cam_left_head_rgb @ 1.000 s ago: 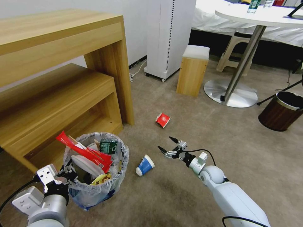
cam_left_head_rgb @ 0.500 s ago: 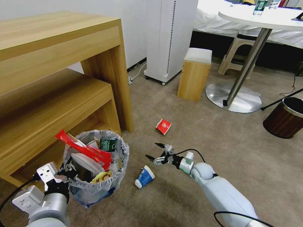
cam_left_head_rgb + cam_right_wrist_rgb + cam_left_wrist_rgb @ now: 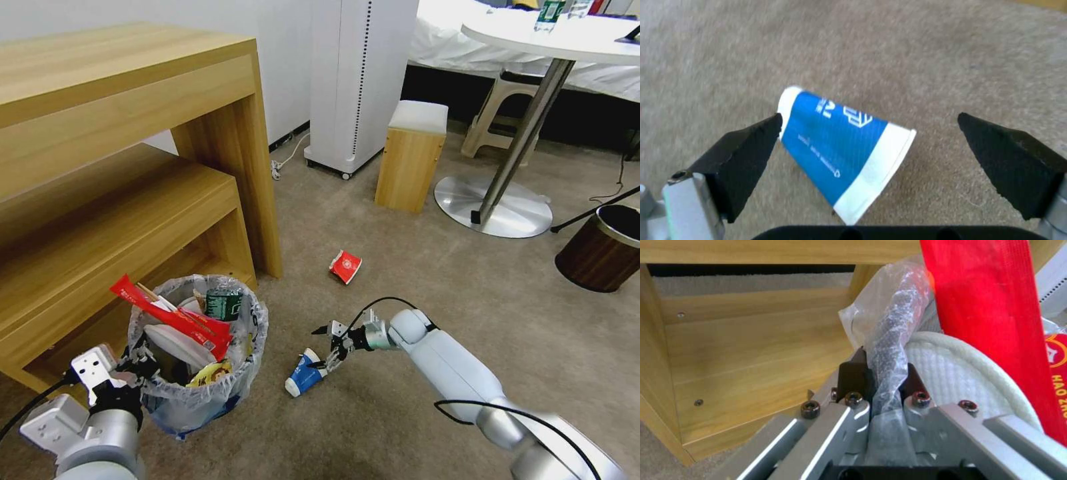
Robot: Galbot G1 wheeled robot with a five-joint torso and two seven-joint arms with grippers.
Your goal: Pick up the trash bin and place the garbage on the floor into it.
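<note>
One blue paper cup with white rim (image 3: 842, 151) lies on its side on the beige carpet floor (image 3: 427, 267), its long axis slanting across the gap between the right gripper (image 3: 326, 347)'s jaws, mouth toward the wrist. Those jaws stand wide apart, one black tip touching or just beside the cup's base, nothing held. The left gripper (image 3: 882, 373)'s jaws are pinched on the rim of the round black trash bin with crinkly plastic liner (image 3: 250, 333), beside a white slipper (image 3: 960, 373).
</note>
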